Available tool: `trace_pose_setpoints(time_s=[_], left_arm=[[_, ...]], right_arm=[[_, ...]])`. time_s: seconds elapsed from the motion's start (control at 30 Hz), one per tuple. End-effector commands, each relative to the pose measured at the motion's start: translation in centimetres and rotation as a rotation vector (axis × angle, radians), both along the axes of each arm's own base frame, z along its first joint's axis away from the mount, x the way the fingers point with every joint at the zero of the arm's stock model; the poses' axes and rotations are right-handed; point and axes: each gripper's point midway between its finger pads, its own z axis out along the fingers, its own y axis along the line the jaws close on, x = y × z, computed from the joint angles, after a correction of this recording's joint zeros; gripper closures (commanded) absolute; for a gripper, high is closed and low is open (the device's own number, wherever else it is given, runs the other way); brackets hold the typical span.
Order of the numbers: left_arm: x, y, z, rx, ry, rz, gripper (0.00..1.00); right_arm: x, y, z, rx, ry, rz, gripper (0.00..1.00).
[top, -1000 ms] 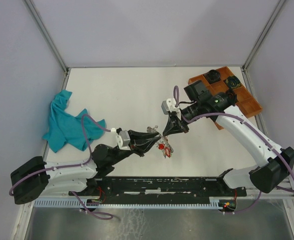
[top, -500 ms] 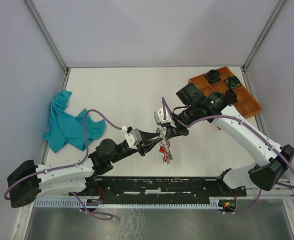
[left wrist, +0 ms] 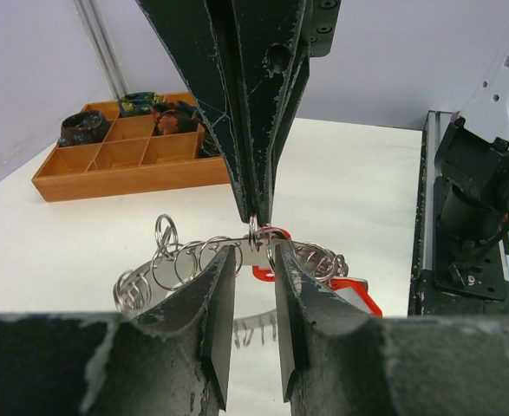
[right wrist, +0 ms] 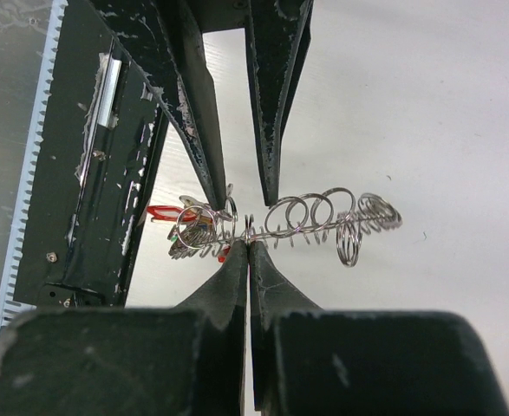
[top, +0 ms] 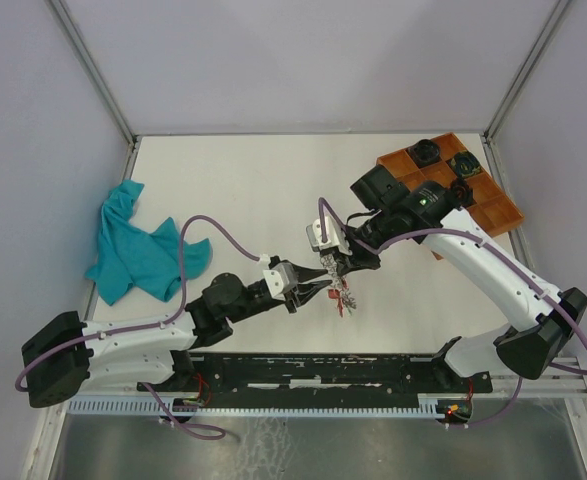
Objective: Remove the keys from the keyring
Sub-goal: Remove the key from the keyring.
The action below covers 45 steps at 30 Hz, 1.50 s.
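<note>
The keyring [top: 330, 277] hangs above the table between my two grippers. It is a silver wire ring strung with several small split rings, seen in the left wrist view [left wrist: 181, 263] and the right wrist view [right wrist: 323, 227]. The keys [top: 344, 299] with red tags dangle from it in a bunch [right wrist: 192, 239]; a red tag [left wrist: 359, 295] shows behind my left fingers. My right gripper [right wrist: 248, 247] is shut on the keyring's wire, coming down from above [left wrist: 256, 217]. My left gripper [left wrist: 256, 260] is open, its fingertips straddling the wire [right wrist: 242, 201] right next to the right gripper's tips.
An orange compartment tray [top: 495, 207] with dark objects stands at the back right, also in the left wrist view [left wrist: 124, 169]. A teal cloth [top: 133, 250] lies at the left. The black arm-base rail [top: 323, 370] runs along the near edge.
My left arm and my right gripper have moved only a little, and both still meet at the keyring. The key bunch has shifted slightly with them.
</note>
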Motion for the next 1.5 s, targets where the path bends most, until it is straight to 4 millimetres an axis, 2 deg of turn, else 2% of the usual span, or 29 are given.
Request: trace_pose_setpoints(time_s=[0.0,0.23,0.47,0.57,0.87,1.07,1.3,1.47], left_arm=[[-0.2,-0.6,2.8,-0.05,-0.08,-0.024,0.7],[0.6,-0.6,2.8,-0.046,-0.075,0.017,0.72],[-0.1,0.5,4.1,-0.09,-0.095,0.013,0.72],[-0.2,0.9,3.7,-0.071,-0.099,0.016,0.7],[-0.4,-0.4,2.7,-0.003,-0.087,-0.028,0.72],[0.1,-0.5,2.8,0.001,-0.091,-0.01,0.74],[0.0,1.0,4.0,-0.049,-0.12,0.028,0.73],[0.5,2.3,3.2,-0.013,-0.145,0.083,0.71]], right_arm=[[0.2,0.9,1.9,0.051,-0.051,0.027,0.99],[-0.2,1.2,1.7,0.048,-0.041,0.042,0.99],[-0.3,1.2,1.8,0.051,-0.039,0.046,0.99],[-0.4,1.2,1.8,0.053,-0.036,0.053,0.99],[-0.5,1.3,1.8,0.054,-0.032,0.055,0.99],[-0.6,1.3,1.8,0.055,-0.028,0.059,0.99],[-0.8,1.2,1.9,0.059,-0.025,0.067,0.99],[-1.0,1.3,2.1,0.065,-0.023,0.072,0.99]])
